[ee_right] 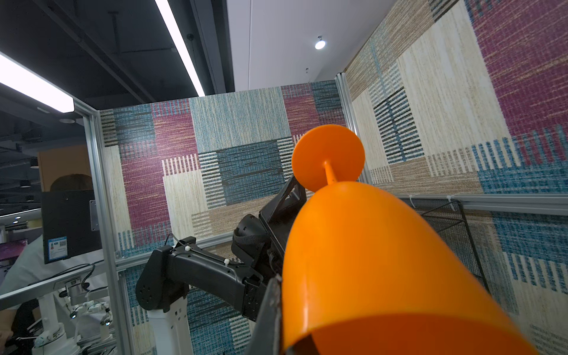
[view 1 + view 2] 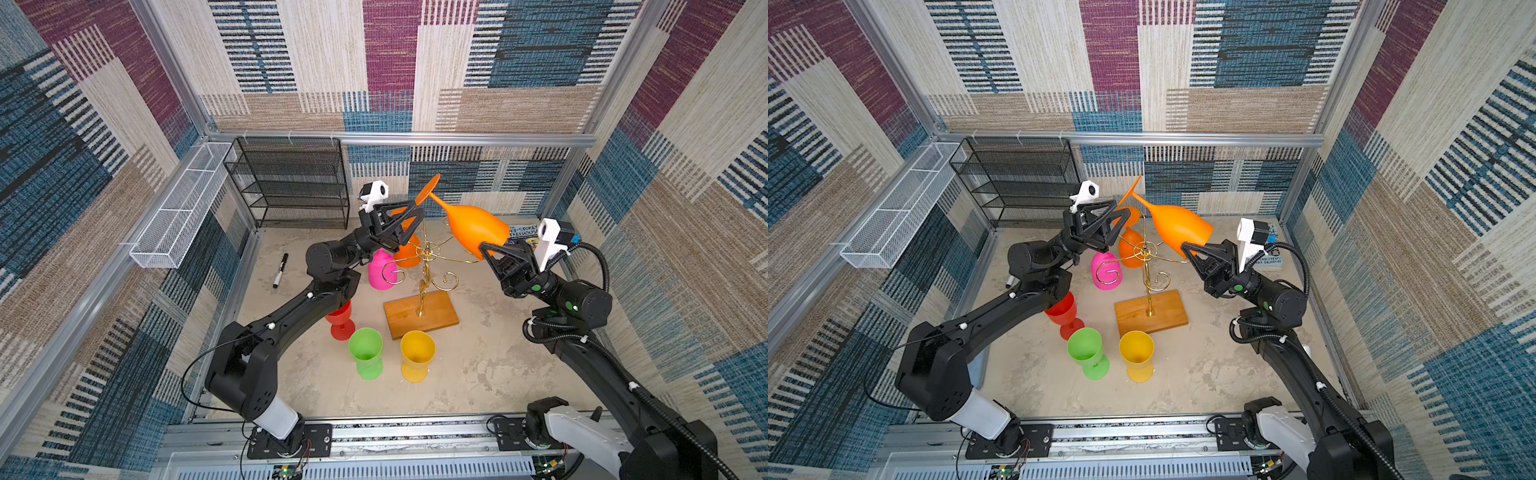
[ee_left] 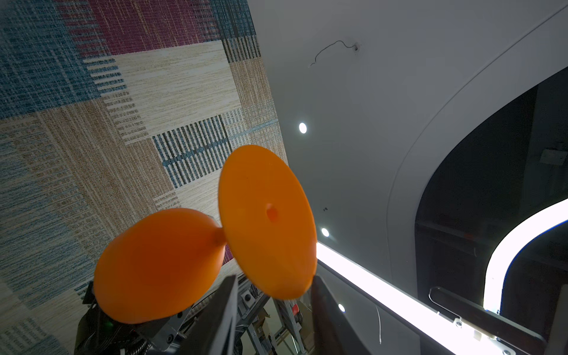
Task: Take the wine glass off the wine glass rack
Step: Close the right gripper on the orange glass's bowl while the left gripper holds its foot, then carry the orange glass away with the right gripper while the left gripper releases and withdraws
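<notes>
An orange wine glass is up in the air, tilted, above the gold wire wine glass rack and its wooden base. My right gripper is shut on the glass's rim; one finger presses the outside of the bowl. My left gripper stands open at the glass's foot, whose edge sits between the parted fingers without being pinched. A second orange glass and a pink glass hang on the rack.
Red, green and yellow glasses stand upright in front of the rack's base. A black mesh shelf unit and a white mesh basket line the back left. A marker and a book lie on the table.
</notes>
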